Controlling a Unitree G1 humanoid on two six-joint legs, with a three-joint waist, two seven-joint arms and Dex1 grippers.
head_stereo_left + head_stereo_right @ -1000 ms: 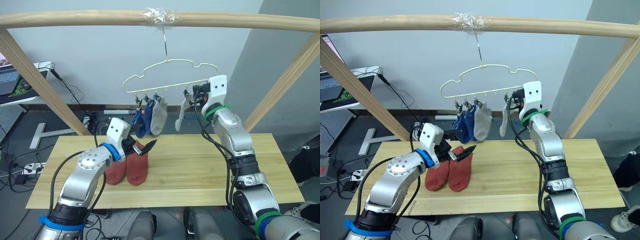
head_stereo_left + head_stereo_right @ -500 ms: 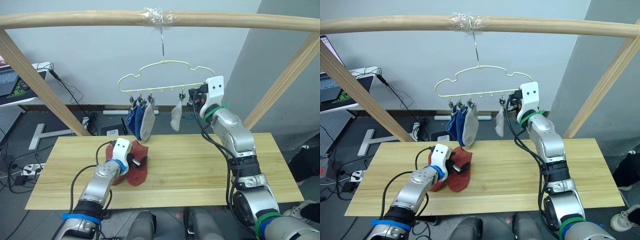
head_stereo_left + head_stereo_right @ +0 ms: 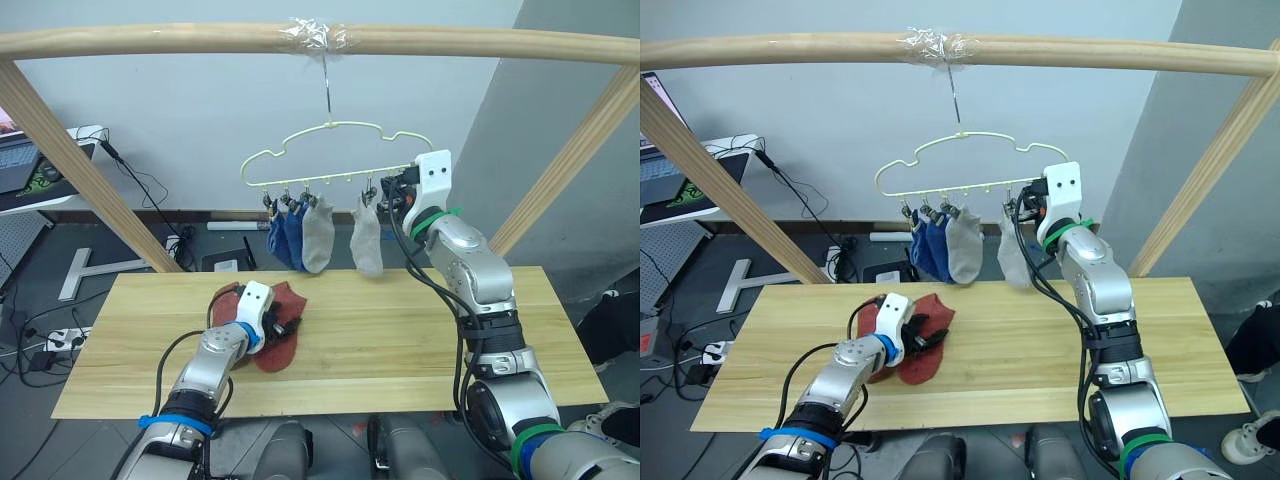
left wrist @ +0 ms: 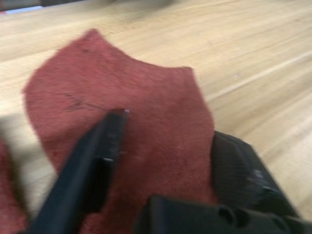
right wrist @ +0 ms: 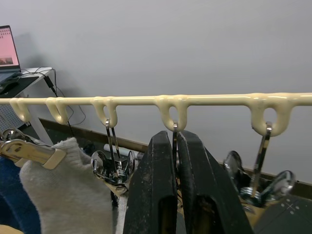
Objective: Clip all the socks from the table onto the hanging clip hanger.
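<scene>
Fingers of my left gripper (image 4: 161,146) spread over a red sock (image 4: 146,107) on the table (image 3: 400,330) to pinch it, while my right gripper (image 5: 176,146), pressed together on a clip wire, steadies the hanger (image 3: 330,150).

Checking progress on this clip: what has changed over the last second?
The left gripper came down from above the table onto the rust-red socks and now straddles one, fingers open. The clip hanger swung. The right gripper stayed shut on a clip; two blue socks and two grey socks stayed hanging.
</scene>
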